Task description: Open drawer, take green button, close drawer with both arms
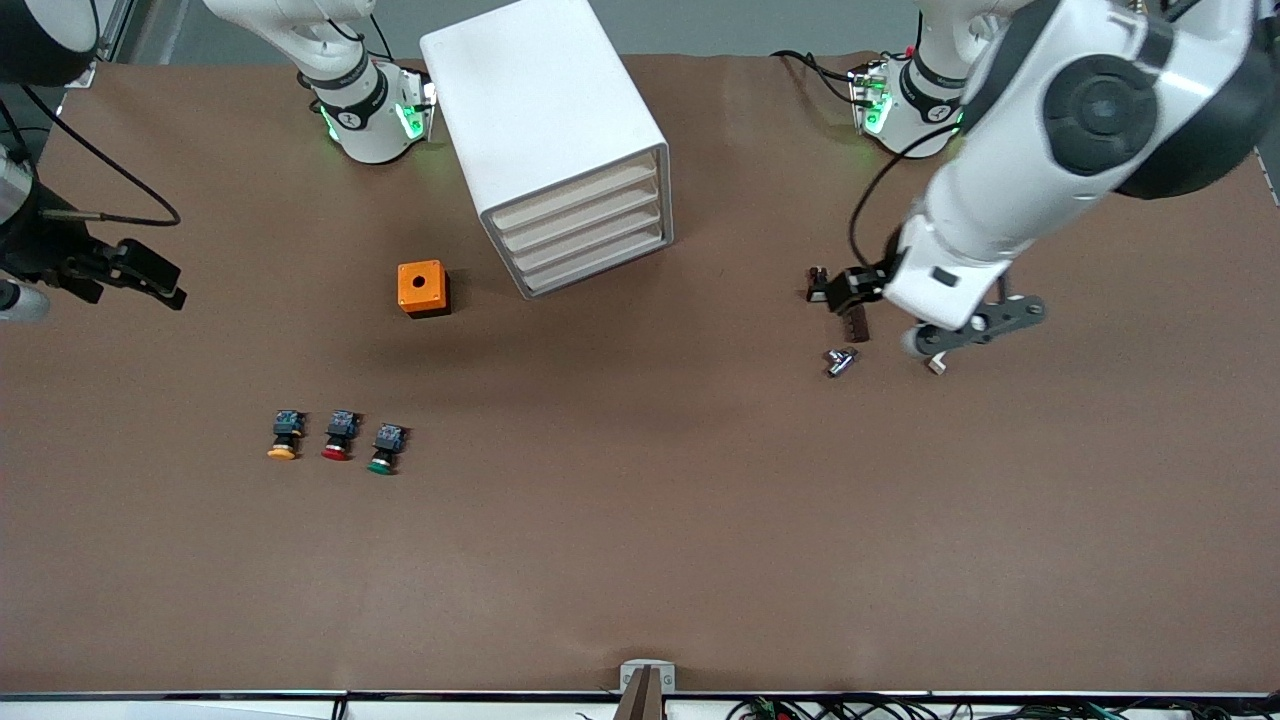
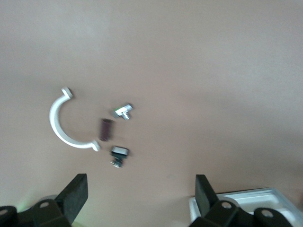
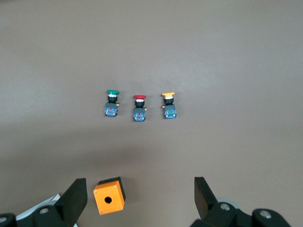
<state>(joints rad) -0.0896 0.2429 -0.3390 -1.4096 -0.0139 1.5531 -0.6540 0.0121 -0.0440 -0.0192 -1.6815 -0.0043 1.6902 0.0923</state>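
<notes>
Both grippers hang spread: left gripper (image 2: 138, 196) over small parts beside the cabinet (image 1: 550, 140), right gripper (image 3: 137, 198) over bare brown table (image 1: 640, 560). Its drawers sit flush. Green button (image 1: 384, 449) lies nearer the front camera than the cabinet, with open mat around.

Brown table (image 1: 640, 560), carrying a white cabinet (image 1: 545, 130) with four shut drawers. Just beside the cabinet, toward the right arm's end, an orange box (image 1: 423, 288) with a round hole on top. Nearer the front camera, three buttons in a row: yellow (image 1: 284, 436), red (image 1: 339, 436), green (image 1: 385, 449). Toward the left arm's end, a white half-ring (image 2: 66, 120), a small silver part (image 1: 840, 360), a dark cylinder (image 2: 106, 129), and perhaps a clip (image 2: 118, 155).
</notes>
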